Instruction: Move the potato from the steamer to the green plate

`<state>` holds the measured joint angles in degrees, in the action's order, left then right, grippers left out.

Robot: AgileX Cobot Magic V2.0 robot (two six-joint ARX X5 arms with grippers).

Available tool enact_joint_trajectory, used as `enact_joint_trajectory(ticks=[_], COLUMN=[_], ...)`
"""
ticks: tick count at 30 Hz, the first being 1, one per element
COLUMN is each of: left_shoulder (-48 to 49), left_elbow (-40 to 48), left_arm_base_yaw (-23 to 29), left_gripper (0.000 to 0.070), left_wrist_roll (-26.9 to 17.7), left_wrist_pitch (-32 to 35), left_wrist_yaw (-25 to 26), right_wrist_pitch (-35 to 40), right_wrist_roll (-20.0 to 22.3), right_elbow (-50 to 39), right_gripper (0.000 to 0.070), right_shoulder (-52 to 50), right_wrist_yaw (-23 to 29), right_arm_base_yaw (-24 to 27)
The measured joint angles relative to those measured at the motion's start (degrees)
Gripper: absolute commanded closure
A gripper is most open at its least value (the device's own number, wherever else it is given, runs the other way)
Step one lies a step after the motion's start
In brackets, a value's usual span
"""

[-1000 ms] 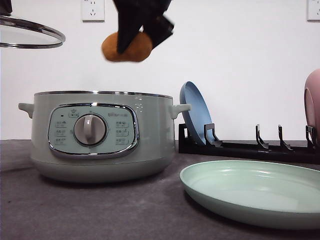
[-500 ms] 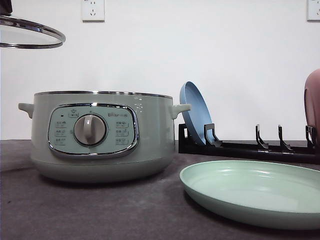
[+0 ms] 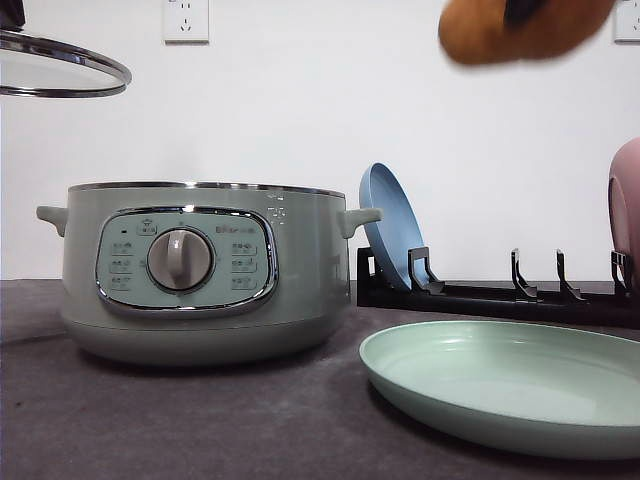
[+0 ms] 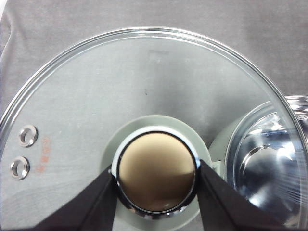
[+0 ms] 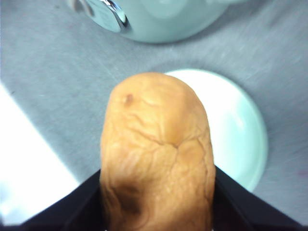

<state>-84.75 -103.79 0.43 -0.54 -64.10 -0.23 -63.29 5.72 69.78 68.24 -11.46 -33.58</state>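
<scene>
The orange-brown potato (image 3: 520,30) hangs blurred high at the right, well above the green plate (image 3: 510,385). In the right wrist view my right gripper (image 5: 156,192) is shut on the potato (image 5: 154,134), with the green plate (image 5: 238,130) on the table below it. The sage-green steamer (image 3: 200,270) stands lidless at the left, and its shiny inside (image 4: 269,159) appears empty. My left gripper (image 4: 156,180) is shut on the knob (image 4: 156,171) of the glass lid (image 4: 144,82), held up and to the left of the steamer.
A black dish rack (image 3: 500,295) stands behind the green plate, with a blue plate (image 3: 385,235) upright at its left end and a pink dish (image 3: 627,200) at its right. The glass lid (image 3: 60,65) hovers at the upper left. Grey cloth covers the table.
The potato was above the steamer in the right gripper, rose out of the front view, and now shows at the upper right above the green plate. The lid has stayed in place.
</scene>
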Motion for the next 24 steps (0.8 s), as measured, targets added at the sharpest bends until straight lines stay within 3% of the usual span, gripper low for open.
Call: enact_joint_trajectory(ticks=[11,24], left_shoulder=[0.0,0.0], left_elbow=[0.0,0.0], left_arm_base_yaw=[0.0,0.0], left_gripper=[0.07,0.07], left_wrist_roll=[0.0,0.0], left_wrist_pitch=[0.0,0.0], left_wrist_yaw=[0.0,0.0], right_wrist_pitch=[23.5,32.5], right_wrist_roll=[-10.8,-14.4], right_elbow=[-22.2,-29.3], right_gripper=[0.0524,0.0524], right_shoulder=[0.3,0.8], right_wrist_yaw=[1.0,0.9], right_arm_base_yaw=[2.3,6.0])
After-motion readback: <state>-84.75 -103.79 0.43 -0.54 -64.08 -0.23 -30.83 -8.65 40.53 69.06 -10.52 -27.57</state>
